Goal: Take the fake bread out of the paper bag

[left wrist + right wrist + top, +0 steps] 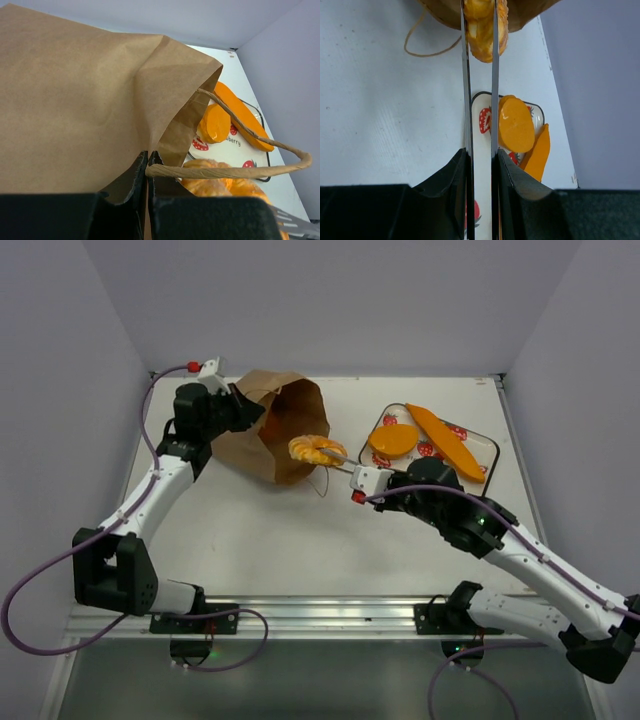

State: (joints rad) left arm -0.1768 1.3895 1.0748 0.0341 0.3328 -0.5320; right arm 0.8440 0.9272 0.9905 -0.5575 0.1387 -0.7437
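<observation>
The fake bread (pixel 308 448), pinched at the mouth of the paper bag (pixel 262 435).
Top view: the bag lies left of centre, mouth facing right, and the right gripper (pixel 330 455) pinches the bread. Left wrist: the left gripper (pixel 148 167) is pressed together, seemingly on the bag's edge. Right wrist: thin fingers (pixel 465 75) clamp the bread.

We run three views. The top camera sits high over the near edge and looks down toward the far side, far enough back to take in the whole surface (pixel 300 540). The left wrist camera rides just behind the left gripper (pixel 148 161) and faces right, very close in: the paper bag (pixel 75 100) fills most of it. The right wrist camera looks left along the right gripper (pixel 480 15), also close. All three share the bag mouth, fake bread (pixel 316 450) and tray (pixel 484 443).
</observation>
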